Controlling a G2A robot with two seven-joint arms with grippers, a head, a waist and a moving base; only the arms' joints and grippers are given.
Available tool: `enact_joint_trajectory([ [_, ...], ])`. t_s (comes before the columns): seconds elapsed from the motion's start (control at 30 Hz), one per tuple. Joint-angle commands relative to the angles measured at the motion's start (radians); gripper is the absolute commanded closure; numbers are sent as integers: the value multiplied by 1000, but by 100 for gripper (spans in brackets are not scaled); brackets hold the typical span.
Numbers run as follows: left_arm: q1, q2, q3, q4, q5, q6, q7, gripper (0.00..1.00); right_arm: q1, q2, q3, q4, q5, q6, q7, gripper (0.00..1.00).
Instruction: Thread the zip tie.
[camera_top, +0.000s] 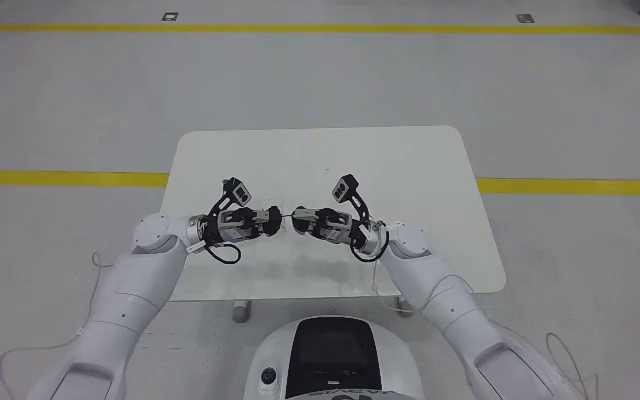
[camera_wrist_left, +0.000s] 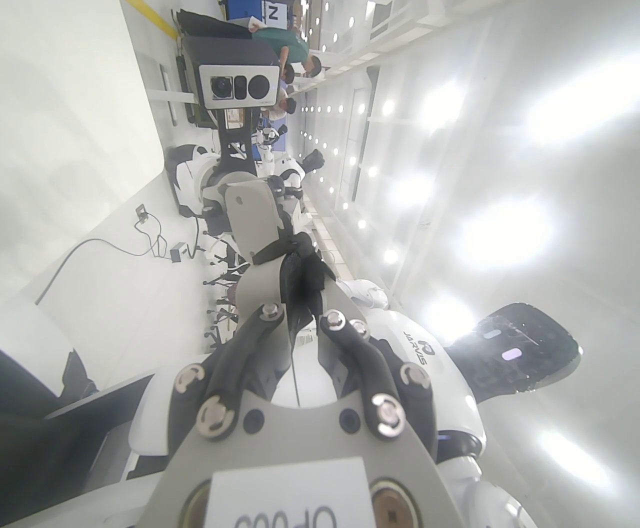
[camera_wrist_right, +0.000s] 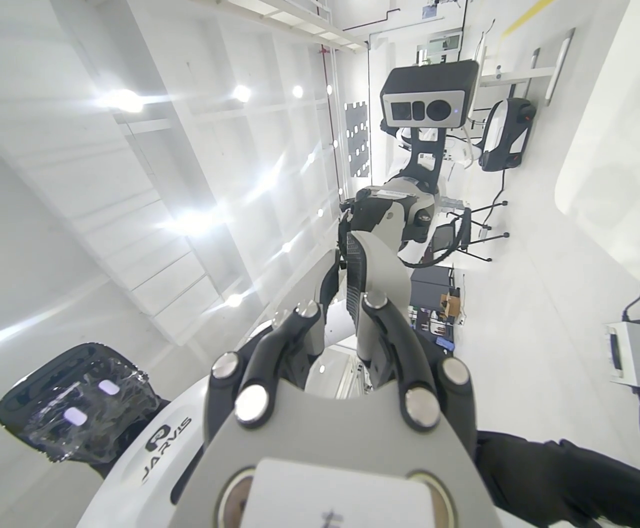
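Above the middle of the white table (camera_top: 320, 160) my two grippers face each other tip to tip. A thin black zip tie (camera_top: 288, 214) spans the short gap between them. My left gripper (camera_top: 268, 221) is shut on one end of it. In the left wrist view the zip tie (camera_wrist_left: 299, 272) is a thin dark strand pinched in the left gripper (camera_wrist_left: 302, 287), trailing back between the fingers. My right gripper (camera_top: 304, 220) is shut on the other end. In the right wrist view the right gripper (camera_wrist_right: 345, 280) has its jaws close together, and the tie itself is hard to make out there.
Both arms are held up off the table, over its near half. The table's front edge (camera_top: 330, 296) lies below the forearms. Yellow floor lines (camera_top: 80, 178) run past the table on either side.
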Motion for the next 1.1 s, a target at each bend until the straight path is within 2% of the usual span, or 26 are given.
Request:
enact_joint_trajectory([
  [0.0,0,0,0,0,0,0,0,100,1,1,-1,0,-9,-1,0,100],
  [0.23,0,0,0,0,0,0,0,100,0,2,0,-2,-17,-1,-3,100],
  [0.3,0,0,0,0,0,0,0,64,-1,3,1,-3,-18,-1,-4,100],
  [0.33,0,0,0,0,0,0,0,29,-2,3,2,-4,-18,-2,-4,100],
  [0.37,0,0,0,0,0,0,0,7,-2,3,2,-4,-18,-2,-5,100],
  [0.4,0,0,0,0,0,0,0,0,-3,4,3,-4,-18,-2,-6,100],
  [0.43,0,0,0,0,0,0,0,0,-4,4,4,-5,-18,-1,-8,100],
  [0.53,13,0,2,-26,5,8,52,0,-7,4,9,-5,-12,-2,-18,100],
  [0.77,29,7,-8,-54,14,10,64,0,-12,5,16,-8,-5,-5,-34,100],
  [1.07,38,11,-6,-67,17,14,68,0,-21,5,20,-18,7,-10,-46,100],
])
